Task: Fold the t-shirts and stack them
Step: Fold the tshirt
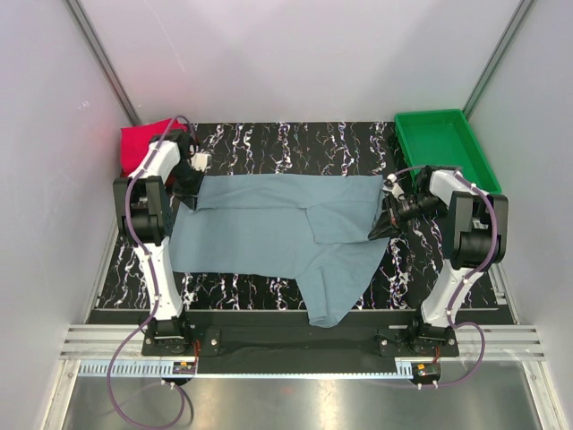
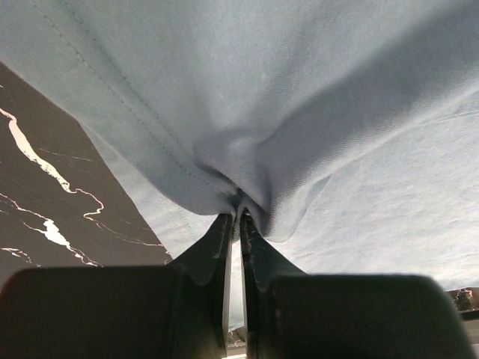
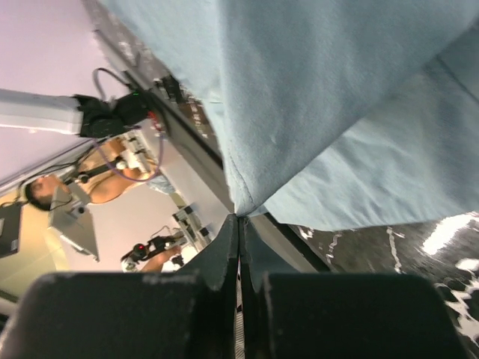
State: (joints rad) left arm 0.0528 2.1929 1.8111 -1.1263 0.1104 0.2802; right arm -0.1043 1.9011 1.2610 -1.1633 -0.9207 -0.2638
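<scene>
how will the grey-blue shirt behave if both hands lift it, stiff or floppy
Probably very floppy: the grey-blue t-shirt bunches into soft folds where the left hand pinches it. It would likely sag between the grips, as the cloth drapes loosely from the right hand too.

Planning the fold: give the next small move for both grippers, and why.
Probably raise both together and draw the pinched cloth toward the near side: the left gripper and right gripper are each shut on the shirt, which lies spread across the table, only partly folded.
</scene>
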